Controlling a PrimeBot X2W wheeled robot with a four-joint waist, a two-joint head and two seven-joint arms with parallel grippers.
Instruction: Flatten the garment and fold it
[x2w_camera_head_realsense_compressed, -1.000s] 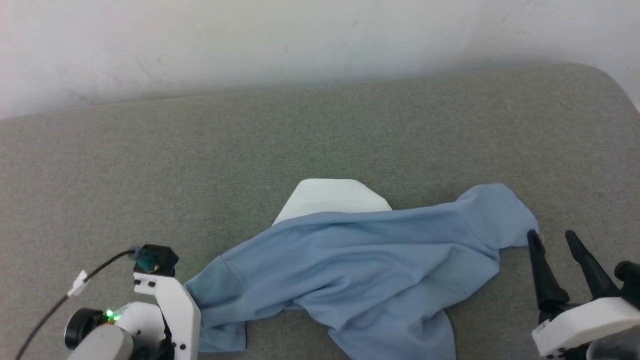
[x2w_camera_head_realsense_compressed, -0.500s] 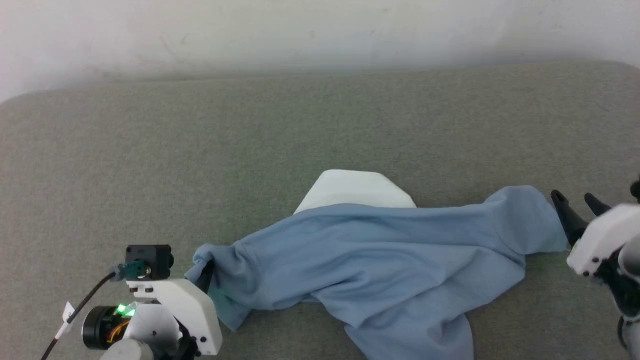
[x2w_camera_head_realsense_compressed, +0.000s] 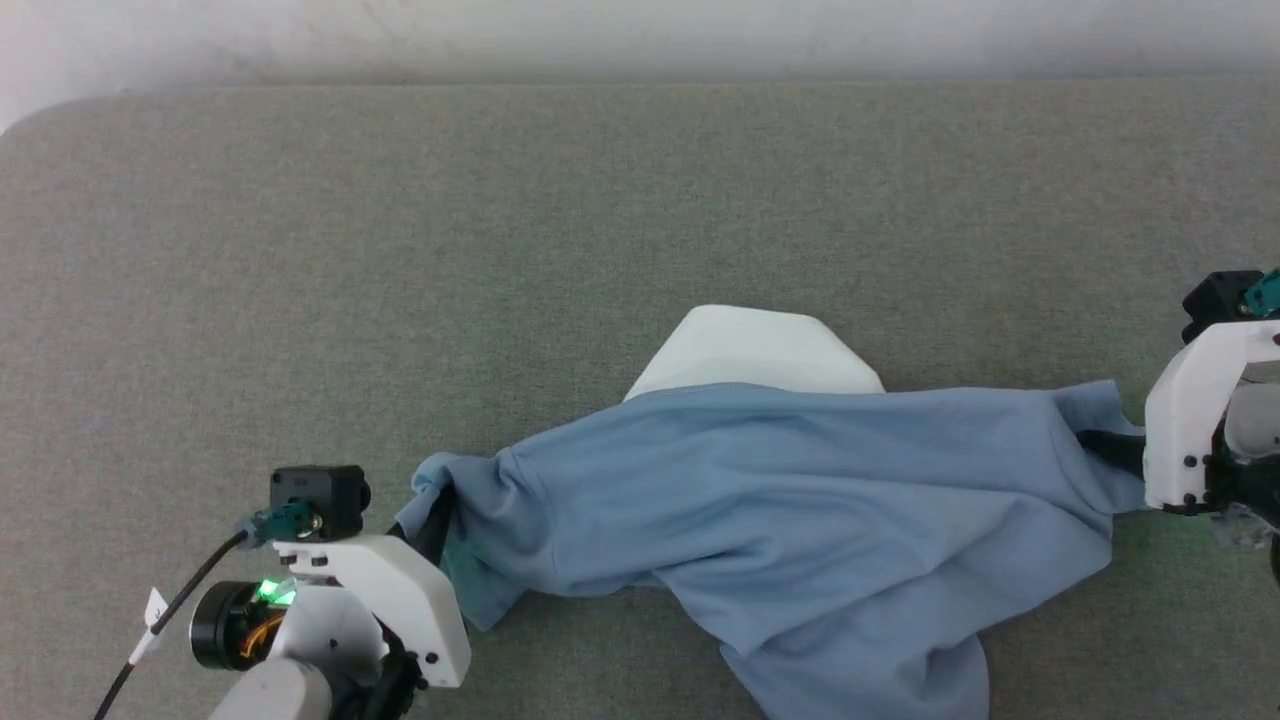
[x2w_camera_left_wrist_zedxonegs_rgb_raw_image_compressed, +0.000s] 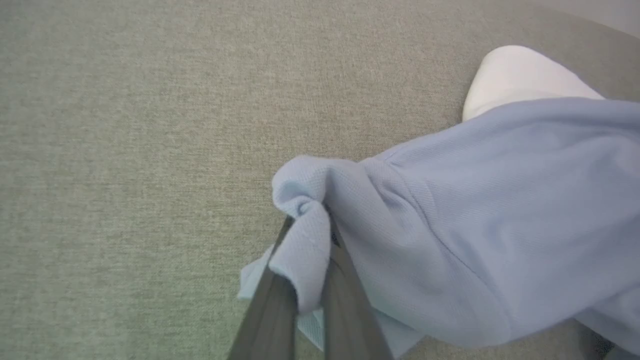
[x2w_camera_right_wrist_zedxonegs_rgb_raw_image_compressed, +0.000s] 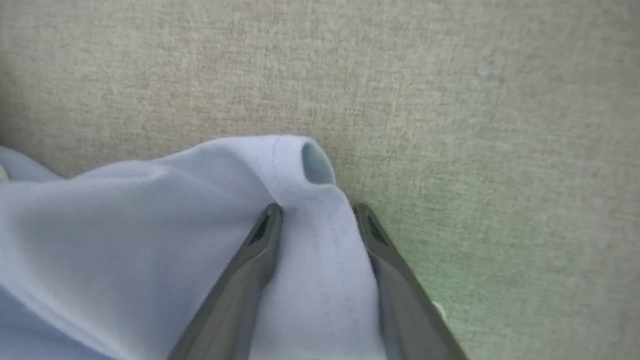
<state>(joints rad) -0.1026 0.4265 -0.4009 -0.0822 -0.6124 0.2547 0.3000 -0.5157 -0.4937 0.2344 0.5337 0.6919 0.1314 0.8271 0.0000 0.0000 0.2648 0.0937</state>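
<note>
The garment, a light blue T-shirt, lies stretched sideways across the grey upholstered surface, rumpled rather than flat. Its white patch peeks out along the far edge, and I will place everything from that patch. A loose flap of blue hangs toward the near edge, below and a little right of the patch.

Down and to the left of the patch, the left gripper is clamped tight on a bunched fold at the shirt's end. The cloth is puckered into a small knot just above its fingertips and lifted off the surface there. Its white wrist housing slants up toward the fabric, with a green light glowing on it and a black cable trailing off to the left.

Well out to the right of the patch, the right gripper reaches in sideways at the opposite end. Its two dark fingers stand apart, straddling a ridge of hem that runs between them. They have not come together on it.
</note>
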